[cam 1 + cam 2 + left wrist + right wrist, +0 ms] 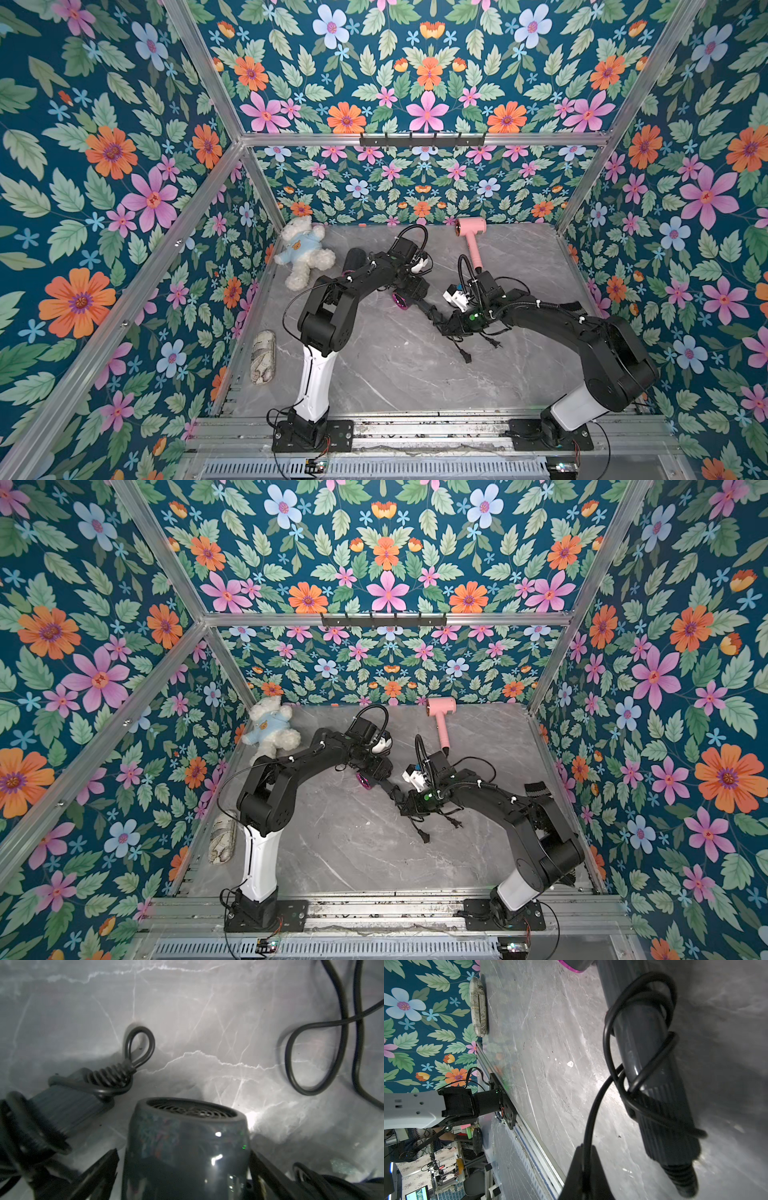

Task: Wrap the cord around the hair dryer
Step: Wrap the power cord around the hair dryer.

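A dark grey hair dryer (400, 301) with a magenta ring lies mid-table in both top views (364, 780). My left gripper (411, 286) is open; its fingers flank the barrel (187, 1147), with a gap showing on one side. The black cord (591, 1105) is looped a few times loosely round the handle (643, 1043). It runs into my right gripper (586, 1150), which is shut on it just beside the handle's end (434, 312). More cord lies slack on the table (291, 1059), and the plug (466, 355) rests in front of the right gripper (446, 324).
A pink hair dryer (471, 232) lies at the back right. A white teddy bear (303, 251) sits at the back left, and a patterned glasses case (262, 357) lies along the left edge. Floral walls enclose the marble table (395, 374).
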`<state>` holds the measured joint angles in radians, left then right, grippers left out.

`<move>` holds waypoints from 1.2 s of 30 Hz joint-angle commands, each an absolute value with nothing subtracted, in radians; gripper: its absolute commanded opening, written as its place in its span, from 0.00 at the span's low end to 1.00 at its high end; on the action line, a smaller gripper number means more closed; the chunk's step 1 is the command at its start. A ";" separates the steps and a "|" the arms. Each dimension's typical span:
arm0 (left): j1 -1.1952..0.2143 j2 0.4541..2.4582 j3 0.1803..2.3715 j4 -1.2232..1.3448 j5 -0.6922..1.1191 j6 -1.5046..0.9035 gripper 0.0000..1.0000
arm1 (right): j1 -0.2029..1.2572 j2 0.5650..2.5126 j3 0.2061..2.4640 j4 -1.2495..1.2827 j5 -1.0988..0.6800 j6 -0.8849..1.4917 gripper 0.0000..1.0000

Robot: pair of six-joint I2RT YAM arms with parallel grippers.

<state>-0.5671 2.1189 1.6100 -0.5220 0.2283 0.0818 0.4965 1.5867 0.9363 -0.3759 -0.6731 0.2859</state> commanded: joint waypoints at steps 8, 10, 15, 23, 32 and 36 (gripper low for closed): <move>-0.575 2.188 1.666 -0.666 0.188 0.048 0.80 | 0.497 1.587 0.938 -0.381 -0.622 0.285 0.00; -0.578 2.205 1.670 -0.666 0.193 0.045 0.81 | 0.496 1.588 0.937 -0.380 -0.617 0.285 0.00; -0.581 2.222 1.629 -0.644 0.204 0.033 0.62 | 0.497 1.581 0.947 -0.392 -0.604 0.286 0.00; -0.584 2.141 1.534 -0.595 0.122 -0.002 0.10 | 0.518 1.568 1.066 -0.564 -0.618 0.270 0.00; -0.621 2.009 1.416 -0.678 -0.002 0.035 0.00 | 0.518 1.698 1.326 -0.877 -0.470 0.146 0.08; -0.629 1.947 1.319 -0.685 -0.008 0.053 0.00 | 0.518 1.740 1.375 -0.916 -0.476 0.037 0.22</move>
